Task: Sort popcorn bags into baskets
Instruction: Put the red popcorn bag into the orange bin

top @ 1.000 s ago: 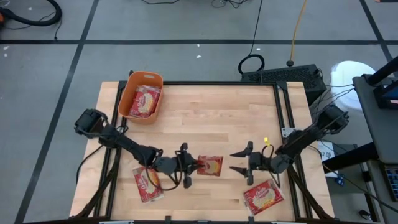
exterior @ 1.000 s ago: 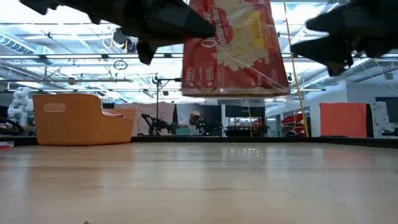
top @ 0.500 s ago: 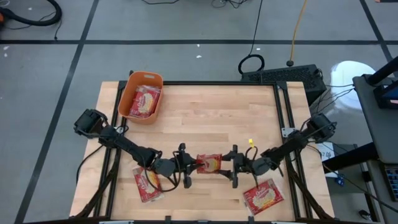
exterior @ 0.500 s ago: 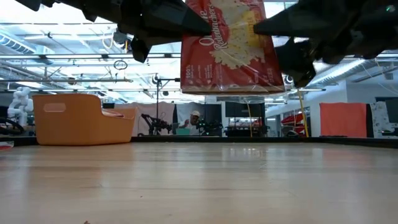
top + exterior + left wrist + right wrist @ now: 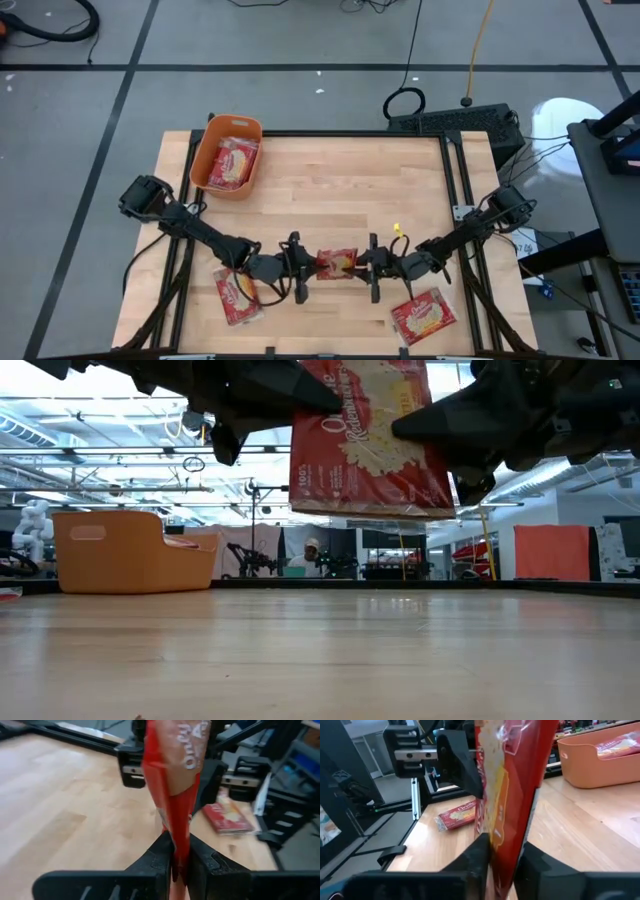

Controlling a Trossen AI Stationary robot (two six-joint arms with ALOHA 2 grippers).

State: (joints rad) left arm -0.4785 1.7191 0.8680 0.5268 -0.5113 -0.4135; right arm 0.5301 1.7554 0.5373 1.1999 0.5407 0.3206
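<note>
Nearest me, two flat glossy red packets lie on the pale wood-grain desk (image 5: 350, 190): one popcorn bag (image 5: 237, 296) by the front left, another bag (image 5: 424, 315) by the front right. Just beyond, I see the left gripper (image 5: 308, 266) and right gripper (image 5: 365, 266) both pinched onto opposite edges of a crinkled red bag (image 5: 337, 262), held upright clear of the desk. Farthest, at the left corner, the smooth orange basket (image 5: 209, 148) with rounded corners holds packets (image 5: 232, 163).

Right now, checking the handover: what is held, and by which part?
One red popcorn bag, lifted off the table: left gripper pinches one end, right gripper the opposite end.
</note>
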